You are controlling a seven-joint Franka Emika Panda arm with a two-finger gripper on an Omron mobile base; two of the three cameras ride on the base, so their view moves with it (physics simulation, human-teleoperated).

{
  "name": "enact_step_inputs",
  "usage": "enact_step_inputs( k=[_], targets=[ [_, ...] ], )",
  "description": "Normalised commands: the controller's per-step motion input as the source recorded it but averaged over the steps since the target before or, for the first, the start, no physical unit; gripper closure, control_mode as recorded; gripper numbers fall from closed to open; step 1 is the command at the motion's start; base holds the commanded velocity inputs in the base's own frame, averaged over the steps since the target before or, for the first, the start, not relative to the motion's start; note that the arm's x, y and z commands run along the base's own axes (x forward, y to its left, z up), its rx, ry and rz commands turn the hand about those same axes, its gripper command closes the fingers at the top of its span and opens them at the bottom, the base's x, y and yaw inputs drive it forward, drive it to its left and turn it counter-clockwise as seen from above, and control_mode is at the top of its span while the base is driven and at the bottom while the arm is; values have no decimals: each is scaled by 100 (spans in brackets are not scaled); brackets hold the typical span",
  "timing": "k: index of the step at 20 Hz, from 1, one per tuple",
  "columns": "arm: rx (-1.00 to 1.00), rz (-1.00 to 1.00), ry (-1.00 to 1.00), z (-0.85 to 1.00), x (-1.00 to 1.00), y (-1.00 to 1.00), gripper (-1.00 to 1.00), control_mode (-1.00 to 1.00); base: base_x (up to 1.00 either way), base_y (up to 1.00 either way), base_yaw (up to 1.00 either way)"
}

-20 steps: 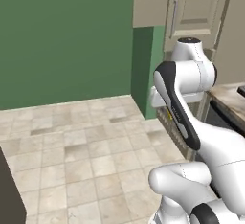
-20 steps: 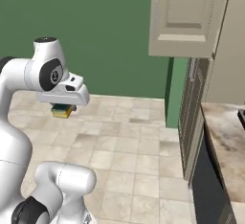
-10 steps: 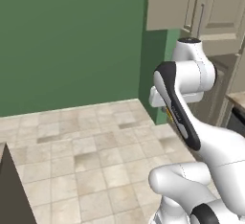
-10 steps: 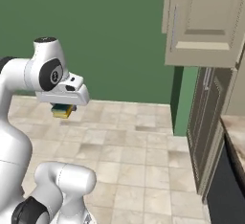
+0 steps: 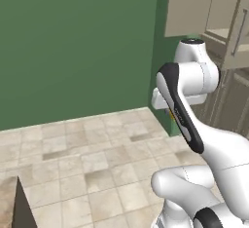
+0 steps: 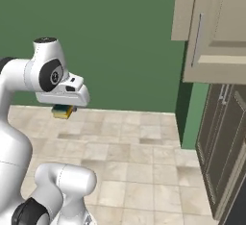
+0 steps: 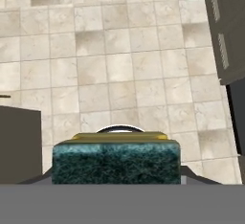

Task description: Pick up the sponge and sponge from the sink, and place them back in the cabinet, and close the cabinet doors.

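Low in the hand view, the pincer (image 7: 116,170) pinches a small green-topped, yellow-based sponge (image 7: 116,162), probably light, soft and squashy, best clamped across its sides.

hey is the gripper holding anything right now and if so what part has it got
Yes: a sponge, green scrub layer over yellow base. The gripper clamps it by its two opposite ends, under the hand, above the tiled floor.

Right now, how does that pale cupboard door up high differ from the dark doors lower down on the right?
The cabinet door is pale beige and hangs high, at the top of the right base view; the dark lower doors are brown-grey and reach down toward the tiled floor. The beige door carries one long silver bar handle; the dark ones have short handles near their top edge. Both have framed panels. The gripper holds a sponge well short of either.
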Motion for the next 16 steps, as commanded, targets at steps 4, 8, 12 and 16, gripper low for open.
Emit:
enact_step_inputs(
  k=[4, 8, 12, 16],
  targets=[
    [0, 0, 0, 0, 0, 0, 100, 100, 74, 51, -10],
    [0, 0, 0, 0, 0, 0, 100, 100, 78, 47, -12],
    [0, 0, 0, 0, 0, 0, 100, 100, 80, 40, -14],
    [0, 0, 0, 0, 0, 0, 100, 100, 76, 34, -14]
  ],
)
